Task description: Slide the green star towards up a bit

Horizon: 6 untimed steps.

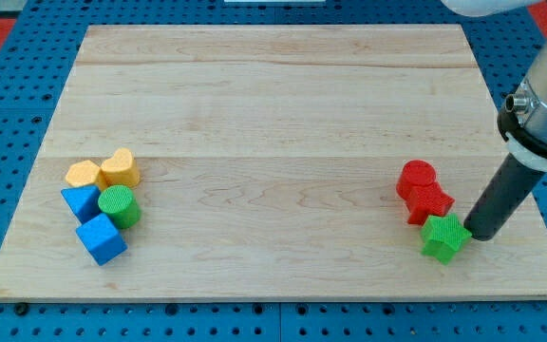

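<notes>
Camera view: green star (pixel 444 237) low at the counter's (pixel 273 95) right, touching or just under a red star (pixel 429 203) and red cylinder (pixel 416 178). My tip (pixel 478 236) just right of the green star, perhaps touching. No claw fitted, only the rod. Far left: yellow hexagon (pixel 84 174), yellow heart (pixel 120 168), green cylinder (pixel 119 205), blue triangle (pixel 80 200), blue cube (pixel 101 238), clustered.

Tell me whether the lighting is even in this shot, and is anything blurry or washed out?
Camera view: light is soft and even on the wooden board, no glare; blocks cast only faint shadows. The green star and my tip beside it on the view's right are sharp. The pale arm part at the top right corner looks overexposed.
</notes>
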Each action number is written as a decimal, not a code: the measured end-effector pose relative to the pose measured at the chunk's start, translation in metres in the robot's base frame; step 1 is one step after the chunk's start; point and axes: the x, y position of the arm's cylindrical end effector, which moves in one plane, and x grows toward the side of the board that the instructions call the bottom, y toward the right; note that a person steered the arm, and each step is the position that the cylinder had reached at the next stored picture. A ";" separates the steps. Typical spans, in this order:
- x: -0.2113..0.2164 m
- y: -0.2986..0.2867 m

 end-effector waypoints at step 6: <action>0.067 0.018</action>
